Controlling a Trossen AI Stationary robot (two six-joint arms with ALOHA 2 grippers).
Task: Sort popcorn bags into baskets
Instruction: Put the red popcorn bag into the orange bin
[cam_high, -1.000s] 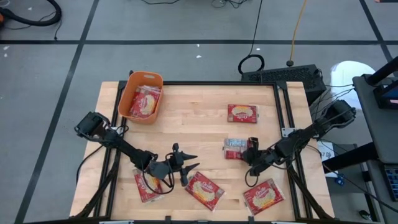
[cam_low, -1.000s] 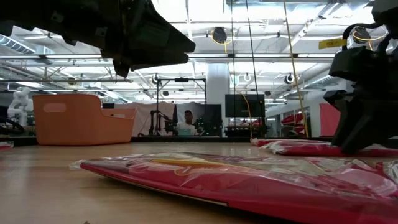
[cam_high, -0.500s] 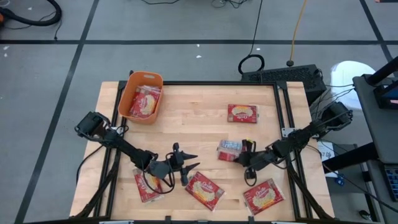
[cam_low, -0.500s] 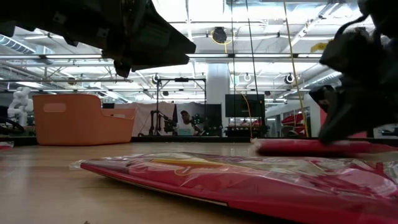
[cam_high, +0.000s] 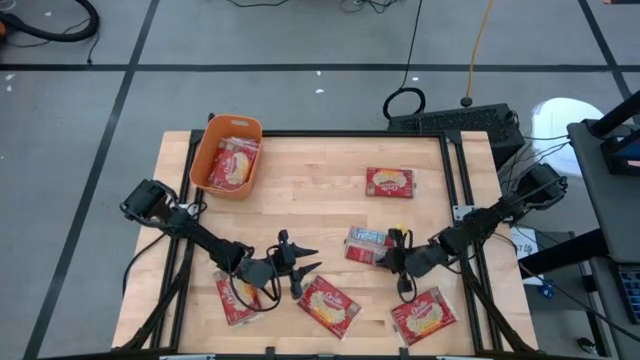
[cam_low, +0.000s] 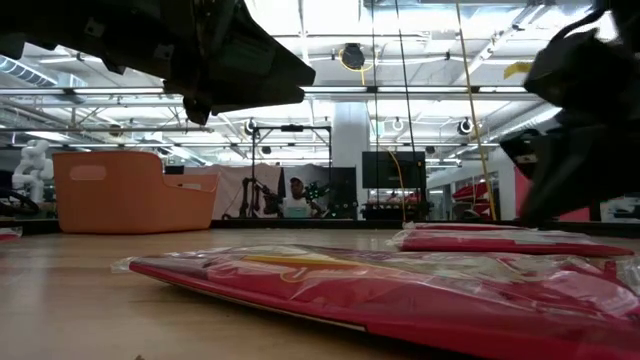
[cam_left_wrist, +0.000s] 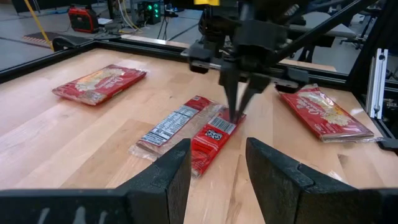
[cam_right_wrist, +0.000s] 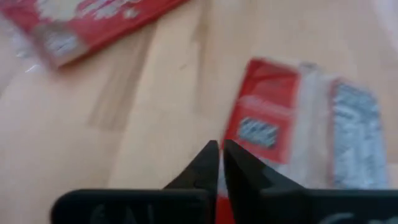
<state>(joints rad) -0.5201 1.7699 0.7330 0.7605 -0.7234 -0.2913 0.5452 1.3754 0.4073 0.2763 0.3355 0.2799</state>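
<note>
1. Popcorn bags, high view: I count one bag (cam_high: 390, 182) toward the far right of the table (cam_high: 310, 200); a silver-and-red bag (cam_high: 366, 243) near the middle-right; three more along the near edge at (cam_high: 237, 298), (cam_high: 328, 305) and (cam_high: 424, 315); further bags lie inside the orange basket (cam_high: 207, 155) at the far-left corner.
2. High view, arms: the right gripper (cam_high: 385, 257) sits at the right end of the silver-and-red bag; the left gripper (cam_high: 306, 259) hangs above the near-left bags, holding nothing.
3. Low view: a red bag (cam_low: 380, 295) fills the foreground; a second bag (cam_low: 500, 240) lies behind it on the right; the basket (cam_low: 125, 190) stands far left; a person (cam_low: 296, 197) shows in the room beyond.
4. Left wrist view: my left fingers (cam_left_wrist: 166, 174) stand parted and empty; the right gripper (cam_left_wrist: 239, 112) points down with its tips on the silver-and-red bag (cam_left_wrist: 189, 129).
5. Right wrist view: the right fingers (cam_right_wrist: 205, 163) are nearly together at the bag's (cam_right_wrist: 292, 124) edge; whether they pinch it, I cannot tell.
</note>
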